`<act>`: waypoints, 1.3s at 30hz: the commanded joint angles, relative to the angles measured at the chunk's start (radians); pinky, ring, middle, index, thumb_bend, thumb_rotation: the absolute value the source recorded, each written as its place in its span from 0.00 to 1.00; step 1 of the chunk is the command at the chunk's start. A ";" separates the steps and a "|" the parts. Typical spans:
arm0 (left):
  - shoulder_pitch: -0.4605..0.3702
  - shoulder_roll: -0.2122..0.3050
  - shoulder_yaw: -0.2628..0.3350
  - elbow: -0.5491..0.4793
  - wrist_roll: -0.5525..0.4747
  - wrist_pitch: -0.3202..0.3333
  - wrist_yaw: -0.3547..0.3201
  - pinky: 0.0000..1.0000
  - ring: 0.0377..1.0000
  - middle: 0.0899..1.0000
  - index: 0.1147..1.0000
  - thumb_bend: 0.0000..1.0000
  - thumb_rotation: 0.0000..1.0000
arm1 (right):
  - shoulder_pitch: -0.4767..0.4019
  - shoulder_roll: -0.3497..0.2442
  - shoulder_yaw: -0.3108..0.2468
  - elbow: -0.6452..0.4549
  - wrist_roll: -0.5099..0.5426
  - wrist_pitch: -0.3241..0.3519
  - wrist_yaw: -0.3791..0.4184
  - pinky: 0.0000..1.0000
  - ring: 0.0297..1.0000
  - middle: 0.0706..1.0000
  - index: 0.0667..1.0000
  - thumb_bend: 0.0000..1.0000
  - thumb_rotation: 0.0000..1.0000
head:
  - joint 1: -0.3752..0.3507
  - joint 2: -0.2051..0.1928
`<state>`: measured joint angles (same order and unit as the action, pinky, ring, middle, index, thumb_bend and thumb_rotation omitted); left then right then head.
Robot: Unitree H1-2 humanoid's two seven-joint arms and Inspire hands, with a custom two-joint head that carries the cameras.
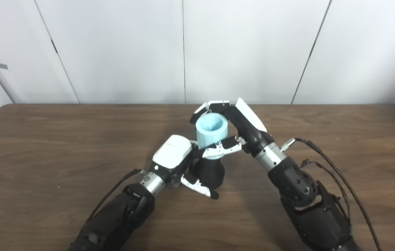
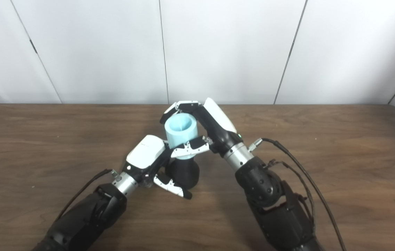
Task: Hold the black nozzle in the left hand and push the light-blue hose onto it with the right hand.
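The black nozzle [image 1: 210,171] stands upright on the wooden table [image 1: 44,146] near its middle. My left hand [image 1: 178,160] is shut on the black nozzle, fingers wrapped around its rounded body. The light-blue hose [image 1: 212,131] is a short wide tube, upright, open end up, sitting on top of the nozzle. My right hand [image 1: 235,127] is shut on the light-blue hose, fingers over the far rim and thumb across the near side. Both also show in the right eye view: the hose [image 2: 182,131] above the nozzle [image 2: 183,173].
Black cables [image 1: 326,157] run along my right forearm [image 1: 295,184]. White wall panels [image 1: 183,48] stand behind the table's far edge. Bare wood lies to the left and right of the hands.
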<state>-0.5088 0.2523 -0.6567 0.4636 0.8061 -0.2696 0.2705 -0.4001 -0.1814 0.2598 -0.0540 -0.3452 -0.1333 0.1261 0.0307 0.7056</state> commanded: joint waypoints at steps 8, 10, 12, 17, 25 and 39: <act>0.125 -0.023 -0.073 0.047 0.035 0.050 -0.140 0.35 0.42 0.42 0.42 0.53 0.00 | 0.031 0.001 -0.001 0.076 -0.068 -0.124 -0.069 0.34 0.38 0.45 0.49 0.52 0.00 | 0.001 0.012; 0.126 -0.022 -0.075 0.041 0.034 0.055 -0.145 0.37 0.44 0.42 0.42 0.53 0.00 | 0.035 0.005 -0.003 0.092 -0.067 -0.139 -0.084 0.34 0.38 0.45 0.49 0.52 0.00 | 0.001 0.015; 0.126 -0.021 -0.078 0.038 0.038 0.059 -0.148 0.37 0.44 0.42 0.42 0.53 0.00 | 0.040 0.011 -0.005 0.108 -0.065 -0.149 -0.099 0.34 0.38 0.45 0.49 0.52 0.00 | 0.002 0.017; 0.128 -0.022 -0.078 0.035 0.033 0.058 -0.148 0.36 0.43 0.42 0.42 0.53 0.00 | 0.052 0.039 -0.014 0.143 -0.067 -0.145 -0.138 0.33 0.37 0.44 0.50 0.51 0.00 | 0.005 0.019; 0.132 -0.020 -0.079 0.025 0.032 0.068 -0.155 0.33 0.40 0.42 0.42 0.53 0.00 | 0.069 0.094 -0.035 0.172 -0.028 -0.105 -0.164 0.30 0.36 0.43 0.51 0.51 0.00 | 0.013 0.029; 0.125 -0.020 -0.086 0.024 0.038 0.074 -0.155 0.36 0.41 0.42 0.42 0.53 0.00 | 0.073 0.080 -0.030 0.108 -0.003 -0.006 -0.077 0.29 0.36 0.42 0.52 0.51 0.00 | 0.011 0.036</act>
<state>-0.4851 0.2516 -0.6579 0.4145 0.8076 -0.2075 0.2673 -0.3371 -0.0735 0.2206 0.0555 -0.3297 -0.1923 -0.0012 0.0399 0.7409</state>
